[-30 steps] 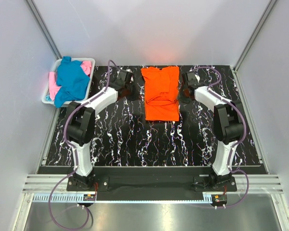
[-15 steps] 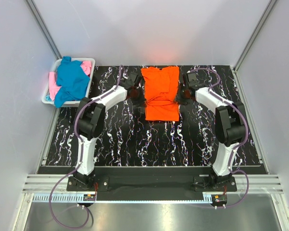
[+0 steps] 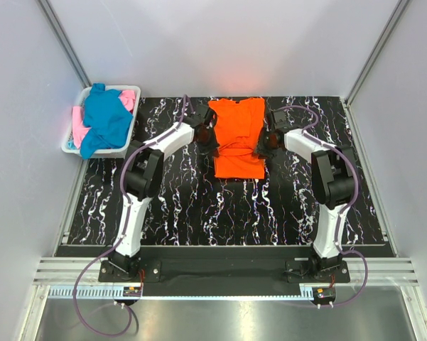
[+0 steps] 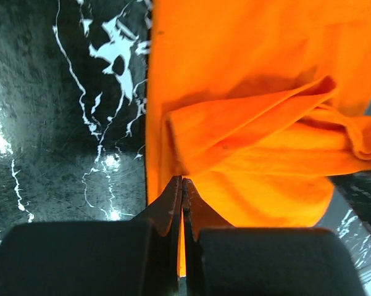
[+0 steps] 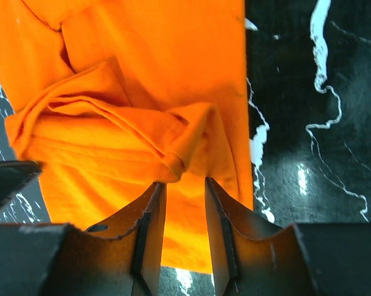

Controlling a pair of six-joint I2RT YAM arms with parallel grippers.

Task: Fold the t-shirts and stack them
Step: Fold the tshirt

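Both arms swung inward; my left gripper [image 4: 181,184] is shut and empty just above the orange t-shirt [image 4: 253,74] edge to fold, right gripper [image 5: 184,191] fingers apart astride a crease.

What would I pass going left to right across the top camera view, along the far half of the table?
First the white plastic basket → left gripper → bright orange cloth t-shirt → right gripper.

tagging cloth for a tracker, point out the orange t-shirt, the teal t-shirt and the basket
orange t-shirt [image 3: 238,121]: top external view, flat chest panel
teal t-shirt [image 3: 106,117]: top external view, bunched middle
basket [image 3: 115,152]: top external view, near rim
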